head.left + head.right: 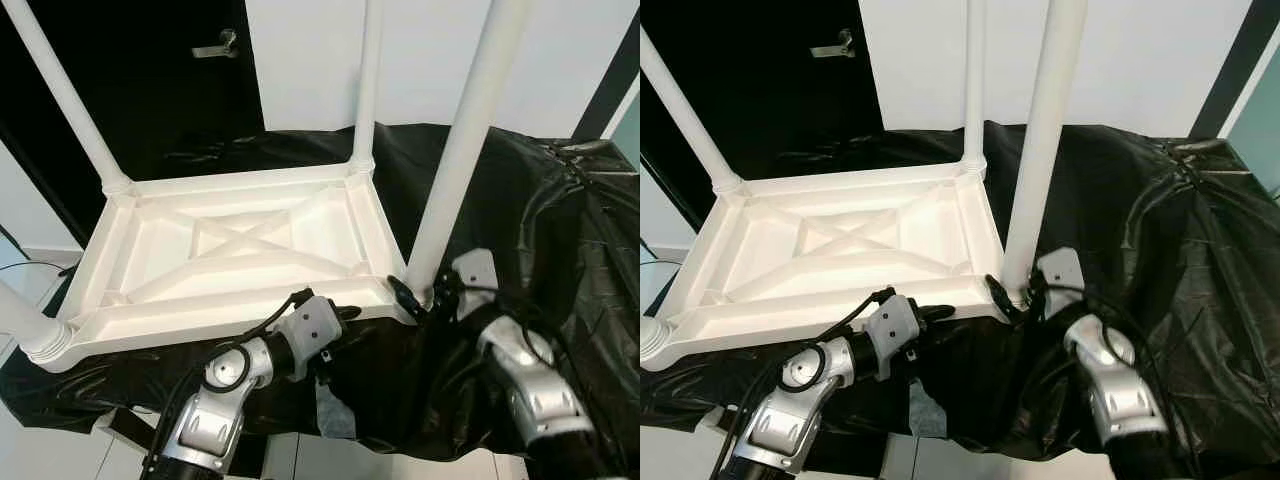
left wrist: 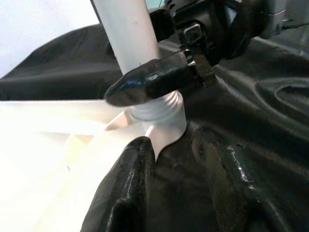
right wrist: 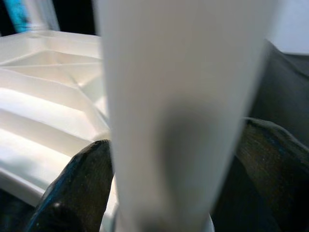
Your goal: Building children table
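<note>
A white plastic children's table [image 1: 230, 315] lies upside down on a black sheet [image 1: 540, 220], its ribbed underside facing up. Its near right leg [image 1: 460, 150] stands upright in the corner socket. My right gripper [image 1: 420, 295] is shut on this leg just above the socket, and the right wrist view shows the leg [image 3: 174, 96] between the two fingers [image 3: 72, 193]. My left gripper [image 1: 345, 313] is at the table's near rim, just left of that corner. In the left wrist view its fingers [image 2: 125, 193] stand apart, open, with the corner socket [image 2: 161, 116] just beyond them.
Two more legs rise at the far left [image 1: 70, 100] and far right [image 1: 368, 80] corners, and a fourth [image 1: 20, 320] at the near left. A black door with a handle [image 1: 215, 45] and a white wall stand behind. The sheet hangs over the near edge above pale floor.
</note>
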`<state>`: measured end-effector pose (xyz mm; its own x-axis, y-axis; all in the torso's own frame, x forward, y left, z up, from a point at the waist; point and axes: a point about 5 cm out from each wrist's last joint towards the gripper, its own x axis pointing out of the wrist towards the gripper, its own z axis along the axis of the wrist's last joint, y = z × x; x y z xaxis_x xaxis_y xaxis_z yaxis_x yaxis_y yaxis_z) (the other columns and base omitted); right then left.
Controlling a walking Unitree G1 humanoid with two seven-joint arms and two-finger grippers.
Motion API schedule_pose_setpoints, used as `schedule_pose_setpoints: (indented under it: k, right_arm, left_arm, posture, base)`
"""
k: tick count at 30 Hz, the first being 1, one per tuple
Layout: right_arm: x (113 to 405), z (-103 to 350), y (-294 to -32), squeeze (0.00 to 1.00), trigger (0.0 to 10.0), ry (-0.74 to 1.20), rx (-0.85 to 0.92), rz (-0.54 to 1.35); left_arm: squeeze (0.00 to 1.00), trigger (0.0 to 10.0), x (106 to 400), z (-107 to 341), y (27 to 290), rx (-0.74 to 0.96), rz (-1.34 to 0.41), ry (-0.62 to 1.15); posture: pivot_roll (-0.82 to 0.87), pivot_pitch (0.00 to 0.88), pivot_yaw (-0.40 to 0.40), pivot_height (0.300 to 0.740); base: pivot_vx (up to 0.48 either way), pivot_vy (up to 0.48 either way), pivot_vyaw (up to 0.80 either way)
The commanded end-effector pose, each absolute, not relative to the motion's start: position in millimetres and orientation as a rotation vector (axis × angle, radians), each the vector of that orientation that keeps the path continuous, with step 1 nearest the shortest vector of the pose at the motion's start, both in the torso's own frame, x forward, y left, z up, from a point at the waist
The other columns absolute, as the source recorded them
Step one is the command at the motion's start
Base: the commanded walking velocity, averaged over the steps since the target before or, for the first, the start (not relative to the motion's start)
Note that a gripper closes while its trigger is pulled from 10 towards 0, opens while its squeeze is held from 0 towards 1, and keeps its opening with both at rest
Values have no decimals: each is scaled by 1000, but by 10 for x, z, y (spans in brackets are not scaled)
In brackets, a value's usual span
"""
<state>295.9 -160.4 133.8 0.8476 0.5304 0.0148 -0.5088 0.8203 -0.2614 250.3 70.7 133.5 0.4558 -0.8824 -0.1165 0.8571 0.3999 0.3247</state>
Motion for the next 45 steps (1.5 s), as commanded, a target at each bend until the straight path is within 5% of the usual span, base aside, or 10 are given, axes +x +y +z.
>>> schedule_pose_setpoints:
  k: [1, 3, 4, 5, 6, 7, 19, 20, 38, 45]
  right_arm:
    - [2998, 1307, -1537, 0, 10000, -72, -248, 658]
    - [3040, 1327, -1506, 0, 10000, -76, -254, 708]
    - [3051, 1325, -1485, 0, 4353, -70, -264, 737]
    - [3061, 1320, -1472, 0, 2039, -61, -266, 761]
    - [3061, 1320, -1472, 0, 2039, -61, -266, 761]
    - [3063, 1314, -1466, 0, 0, -54, -272, 779]
    - [3042, 1251, -1577, 0, 0, -18, -230, 740]
    - [3029, 1238, -1537, 0, 10000, -21, -242, 668]
    - [2897, 1174, -1068, 0, 10000, -28, -119, 133]
    - [2855, 1205, -932, 0, 10000, -43, -102, 142]
  left_arm:
    - [0, 10000, 2559, 1327, 717, 354, -997, -82]
    - [0, 10000, 2558, 1327, 710, 352, -1001, -82]
    - [0, 10000, 2555, 1326, 710, 352, -1001, -81]
    - [0, 10000, 2552, 1328, 712, 352, -1001, -81]
    - [0, 10000, 2552, 1328, 712, 352, -1001, -81]
    - [0, 10000, 2548, 1329, 714, 352, -1001, -81]
    - [0, 10000, 2522, 1315, 728, 349, -991, -73]
    - [0, 10000, 2525, 1314, 719, 348, -993, -73]
    - [0, 10000, 2601, 1332, 786, 367, -992, -70]
    - [0, 10000, 2617, 1341, 802, 370, -984, -72]
  posture:
    - [39, 0, 18, 740]
    - [39, 0, 18, 740]
    - [48, 0, 10, 740]
    - [49, 0, 8, 740]
    - [49, 0, 8, 740]
    - [55, 0, 3, 740]
    - [56, 0, -6, 740]
    - [48, 0, -3, 740]
    - [29, 0, 14, 740]
    - [26, 0, 14, 740]
  base:
    - [0, 0, 0]
    - [0, 0, 0]
    - [0, 0, 0]
    - [0, 0, 0]
    - [0, 0, 0]
    - [0, 0, 0]
    - [0, 0, 0]
    - [0, 0, 0]
    - [0, 0, 0]
    - [0, 0, 0]
